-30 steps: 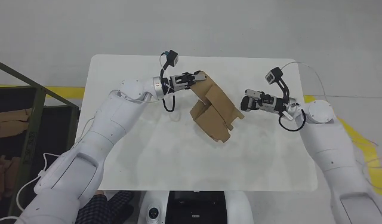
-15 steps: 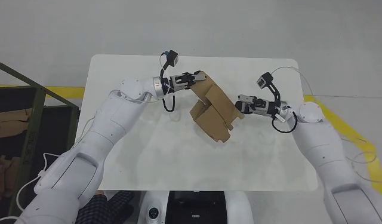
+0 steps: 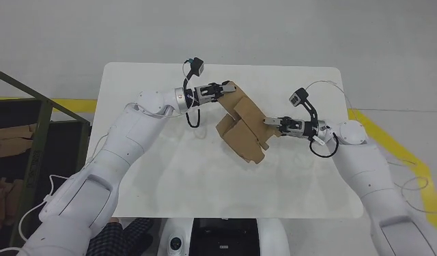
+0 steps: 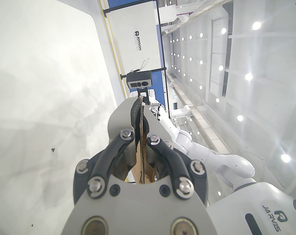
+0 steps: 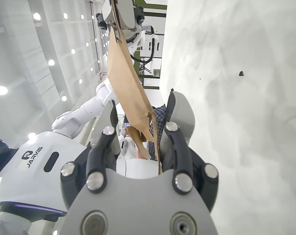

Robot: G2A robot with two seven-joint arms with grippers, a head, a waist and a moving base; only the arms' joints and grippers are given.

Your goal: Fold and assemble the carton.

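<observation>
Right pincer (image 3: 268,121), spread, has slid leftward to straddle an edge of the carton (image 3: 240,126), ready to clamp. Left pincer (image 3: 224,90) stays pinching its upper corner.

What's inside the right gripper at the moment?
An edge flap of the carton lies between the right gripper's fingers, which stand apart, not clamped. Whether it touches the finger nearer the table cannot be told; the cardboard covers that pad.

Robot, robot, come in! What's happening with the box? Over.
Left gripper shut on carton corner. Right gripper open around its opposite edge. Carton half-folded. Nothing blocking.
</observation>
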